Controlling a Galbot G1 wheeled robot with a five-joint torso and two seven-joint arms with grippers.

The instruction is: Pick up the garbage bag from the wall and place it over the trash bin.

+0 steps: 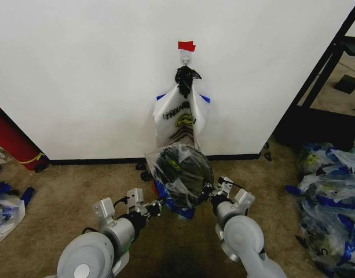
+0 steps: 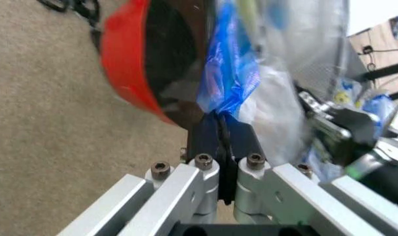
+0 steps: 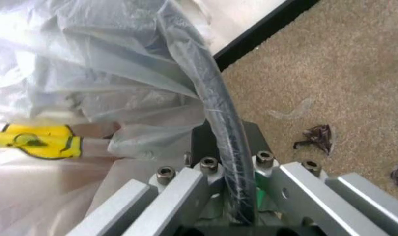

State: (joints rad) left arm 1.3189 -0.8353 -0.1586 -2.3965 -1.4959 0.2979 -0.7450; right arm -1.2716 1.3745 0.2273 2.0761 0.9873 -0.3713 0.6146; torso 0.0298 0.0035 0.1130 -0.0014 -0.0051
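The trash bin (image 1: 186, 174), black with a red base (image 2: 124, 54), sits tilted on the carpet below the wall (image 1: 79, 69). The see-through garbage bag (image 1: 165, 165) with a yellow smiley (image 3: 35, 140) is draped over its mouth. My left gripper (image 1: 157, 205) is at the bin's left side, shut on the bag's blue edge (image 2: 228, 73). At the bin's right side, my right gripper (image 1: 215, 194) is shut on the bag film where it wraps the black rim (image 3: 215, 93).
A whiter bag (image 1: 180, 119) with black lettering hangs from the hook (image 1: 186, 57) under red tape (image 1: 186, 45). A heap of clear-and-blue bags (image 1: 333, 197) lies right, a black frame (image 1: 322, 75) behind it. A red cylinder (image 1: 12, 142) leans left. Dark scraps (image 3: 314, 137) dot the carpet.
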